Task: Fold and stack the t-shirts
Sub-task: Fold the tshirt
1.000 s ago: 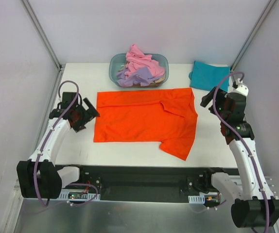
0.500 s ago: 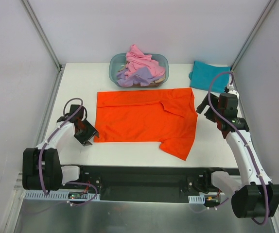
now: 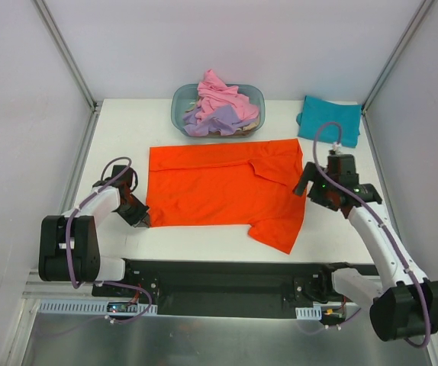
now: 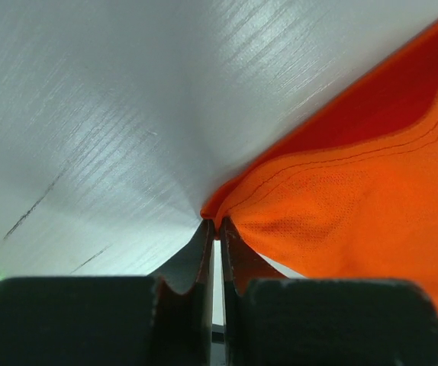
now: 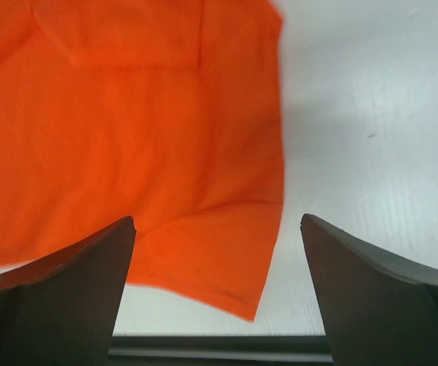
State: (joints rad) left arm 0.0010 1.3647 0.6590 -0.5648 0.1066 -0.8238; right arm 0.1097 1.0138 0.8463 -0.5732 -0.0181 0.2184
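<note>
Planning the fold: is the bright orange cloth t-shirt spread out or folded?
Partly folded: the bright orange cloth t-shirt lies flat across the white table, its near sleeve sticking out toward the arms' bases.

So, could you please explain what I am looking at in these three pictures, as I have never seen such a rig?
Two robot arms are bolted to the near edge of a table. The wide picture comes from a camera above and behind them; the other two come from cameras on each wrist. An orange t-shirt lies flat, a folded teal t-shirt sits at the far right corner, and a tub holds a pink t-shirt and a lavender t-shirt. The left gripper is shut on the orange t-shirt's near left corner. The right gripper is open above its right edge, holding nothing.
</note>
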